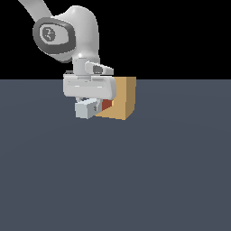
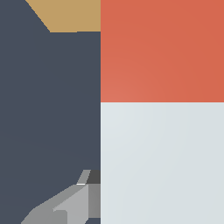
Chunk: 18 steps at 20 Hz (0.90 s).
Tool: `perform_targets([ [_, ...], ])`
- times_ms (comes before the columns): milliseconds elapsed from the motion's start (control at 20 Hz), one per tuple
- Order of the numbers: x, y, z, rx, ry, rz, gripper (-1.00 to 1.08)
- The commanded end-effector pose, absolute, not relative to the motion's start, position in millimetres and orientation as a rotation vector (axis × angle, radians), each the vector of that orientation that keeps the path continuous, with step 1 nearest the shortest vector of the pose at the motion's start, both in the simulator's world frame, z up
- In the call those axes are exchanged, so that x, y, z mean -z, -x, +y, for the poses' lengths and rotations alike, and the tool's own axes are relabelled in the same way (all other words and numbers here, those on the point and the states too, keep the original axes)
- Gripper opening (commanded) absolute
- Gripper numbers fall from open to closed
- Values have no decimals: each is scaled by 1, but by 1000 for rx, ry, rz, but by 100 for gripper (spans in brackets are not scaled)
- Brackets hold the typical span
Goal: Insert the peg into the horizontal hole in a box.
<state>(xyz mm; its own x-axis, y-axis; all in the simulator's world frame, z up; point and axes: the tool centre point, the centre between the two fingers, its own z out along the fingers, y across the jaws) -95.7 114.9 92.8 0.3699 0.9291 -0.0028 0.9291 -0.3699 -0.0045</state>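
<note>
The peg [image 1: 86, 108] is a pale grey-white bar with a red end [image 1: 106, 105], held level just above the floor. My gripper [image 1: 91, 103] is shut on it from above. The red end points at the tan box [image 1: 122, 97] and meets its near face; how far it reaches in, I cannot tell. The hole is hidden behind the peg and the hand. In the wrist view the peg [image 2: 162, 162] fills one side, its red part [image 2: 162, 50] toward a corner of the box [image 2: 72, 15], and one grey finger [image 2: 65, 205] shows beside it.
The dark grey floor [image 1: 135, 180] stretches flat all around the box. The white arm [image 1: 72, 31] rises above the gripper toward the exterior view's left. No other objects show.
</note>
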Motion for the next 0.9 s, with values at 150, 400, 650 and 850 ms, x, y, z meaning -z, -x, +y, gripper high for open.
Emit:
perform_targets([
  [150, -95, 90, 127, -1, 2599, -1763, -100],
  [400, -95, 80, 155, 1, 2599, -1763, -100],
  [650, -96, 66, 189, 4, 2600, -1764, -100],
  [850, -96, 58, 207, 5, 2600, -1764, -100],
])
